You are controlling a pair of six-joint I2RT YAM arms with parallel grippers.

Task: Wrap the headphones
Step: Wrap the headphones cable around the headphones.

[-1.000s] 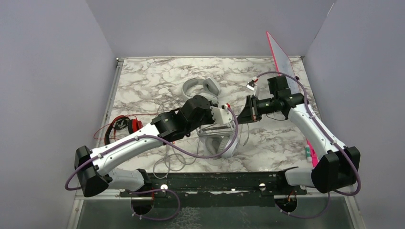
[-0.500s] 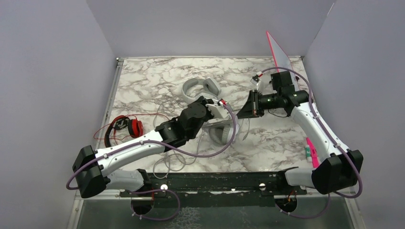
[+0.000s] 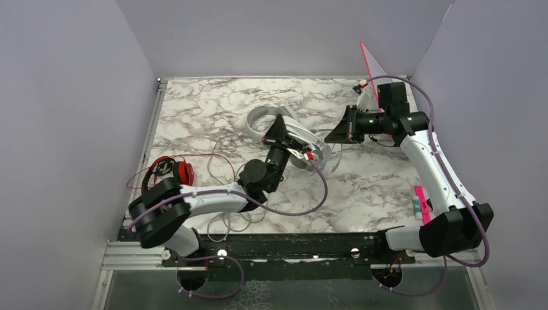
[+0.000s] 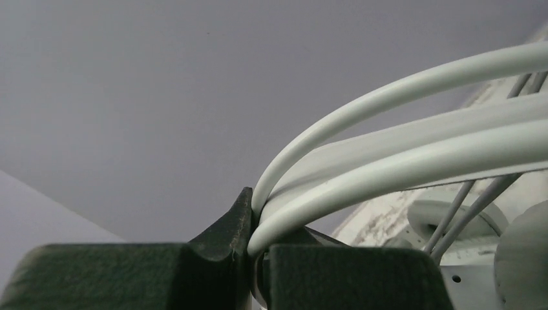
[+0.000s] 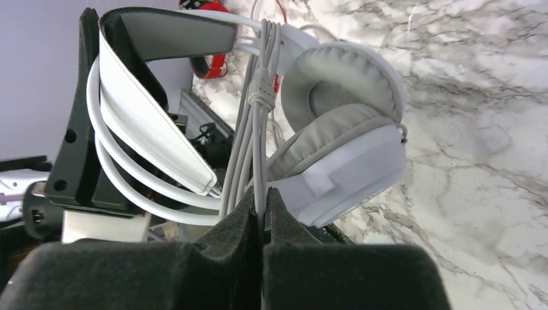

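Note:
My left gripper [image 3: 279, 127] is shut on the headband of the white-silver headset [image 3: 311, 147] and holds it up over the table's middle; in the left wrist view the jaws [image 4: 257, 223] pinch its white band rods [image 4: 400, 148]. My right gripper [image 3: 333, 136], just right of that headset, is shut on its thin grey cable [image 5: 260, 129], which runs in several strands across the band beside the ear cup [image 5: 342, 123]. The light grey headset [image 3: 266, 115] lies behind on the table. The red-and-black headset [image 3: 173, 172] lies at the left with its red cable [image 3: 194, 157].
Loose grey cable loops [image 3: 226, 223] lie near the front edge. A pink-edged clear sheet [image 3: 370, 59] leans in the back right corner. A pink marker [image 3: 421, 203] lies by the right wall. Grey walls enclose the marble table [image 3: 375, 187].
My left arm has swung the white-silver headset up and toward the back. My right gripper has moved back and up with the cable in it.

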